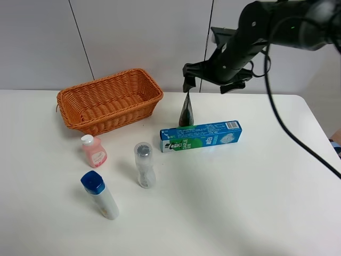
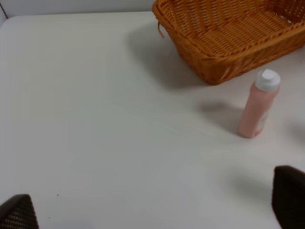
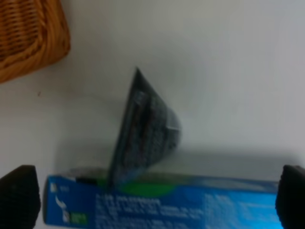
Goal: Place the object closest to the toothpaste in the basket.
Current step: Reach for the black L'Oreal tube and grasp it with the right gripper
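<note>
The blue and green toothpaste box (image 1: 201,136) lies on the white table; it also shows in the right wrist view (image 3: 214,205). A dark cone-shaped packet (image 1: 186,112) stands upright right behind the box, closest to it, and fills the middle of the right wrist view (image 3: 145,133). My right gripper (image 1: 205,85) hangs open just above the packet's tip, holding nothing (image 3: 155,200). The woven orange basket (image 1: 114,118) sits at the back left, with nothing showing inside it. My left gripper (image 2: 152,205) is open and empty over bare table.
A pink bottle (image 1: 94,151) with a white cap stands in front of the basket (image 2: 228,62), also in the left wrist view (image 2: 257,112). A clear bottle (image 1: 144,165) and a white bottle with a blue cap (image 1: 100,195) stand nearer the front.
</note>
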You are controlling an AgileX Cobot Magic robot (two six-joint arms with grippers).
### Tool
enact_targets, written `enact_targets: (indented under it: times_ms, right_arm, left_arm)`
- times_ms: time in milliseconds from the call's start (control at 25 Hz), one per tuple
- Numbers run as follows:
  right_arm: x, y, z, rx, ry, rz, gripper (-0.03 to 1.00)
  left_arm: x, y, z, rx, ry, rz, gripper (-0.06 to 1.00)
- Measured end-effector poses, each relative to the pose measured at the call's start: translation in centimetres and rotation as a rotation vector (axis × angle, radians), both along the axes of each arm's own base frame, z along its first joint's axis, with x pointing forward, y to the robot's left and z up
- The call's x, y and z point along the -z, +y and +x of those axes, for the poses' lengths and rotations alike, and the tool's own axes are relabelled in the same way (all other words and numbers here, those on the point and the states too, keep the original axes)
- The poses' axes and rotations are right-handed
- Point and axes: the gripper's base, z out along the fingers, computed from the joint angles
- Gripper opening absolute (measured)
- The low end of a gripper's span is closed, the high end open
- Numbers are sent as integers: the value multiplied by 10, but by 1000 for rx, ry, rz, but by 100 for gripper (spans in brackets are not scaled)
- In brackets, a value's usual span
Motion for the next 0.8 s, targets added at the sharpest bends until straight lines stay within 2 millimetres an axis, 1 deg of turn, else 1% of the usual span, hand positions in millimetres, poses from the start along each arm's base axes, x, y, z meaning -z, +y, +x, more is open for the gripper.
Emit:
enact_targets:
  times_ms: [160,240,320,400,480,800]
  right_arm:
    - [25,25,18,33,49,19,99]
    - [39,33,24,52,85,11,99]
    - [48,38,27,66,107,-1,99]
    - [56,39,28,91,136,-7,99]
    - [59,38,28,104,146,-20,99]
    - [64,34,26,133,177,-61,98]
  left_arm:
    - [0,0,0,0,0,0,99]
    - [0,0,0,0,0,0,99]
    - [0,0,0,0,0,0,99]
    - [0,0,0,0,0,0,99]
    - [0,0,0,0,0,0,99]
    - [0,0,0,0,0,0,99]
